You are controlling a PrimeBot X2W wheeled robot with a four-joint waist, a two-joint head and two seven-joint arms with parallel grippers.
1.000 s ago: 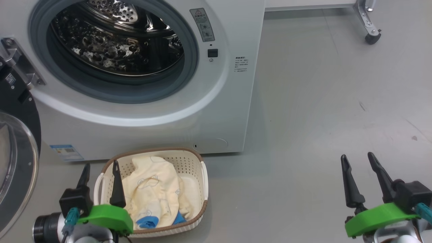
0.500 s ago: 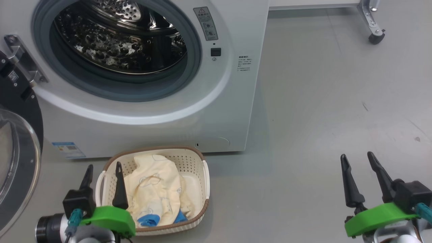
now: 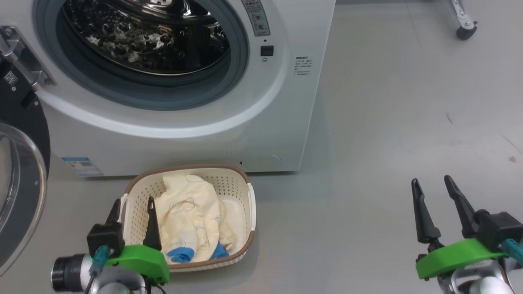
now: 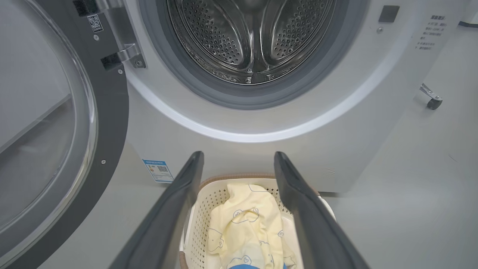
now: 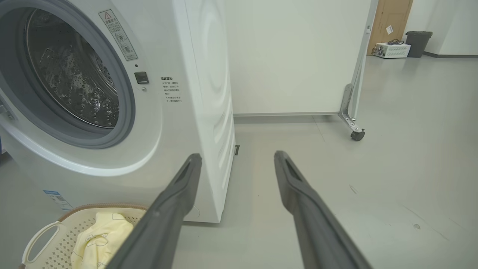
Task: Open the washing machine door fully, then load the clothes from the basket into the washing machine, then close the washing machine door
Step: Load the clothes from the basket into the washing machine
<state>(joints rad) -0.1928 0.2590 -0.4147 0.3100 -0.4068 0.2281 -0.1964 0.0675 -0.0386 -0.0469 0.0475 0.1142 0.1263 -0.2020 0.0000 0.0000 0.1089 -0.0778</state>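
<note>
Cream basket (image 3: 231,185) of pale clothes (image 3: 186,216) sits before the white washing machine (image 3: 245,134), its door (image 3: 22,163) swung open

Head looks down, wrists forward, sharing basket (image 3: 231,185)

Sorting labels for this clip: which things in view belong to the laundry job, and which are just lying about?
Job: washing machine, washing machine door, basket, clothes.
Lying about: caster wheel, dark bin, white box.
</note>
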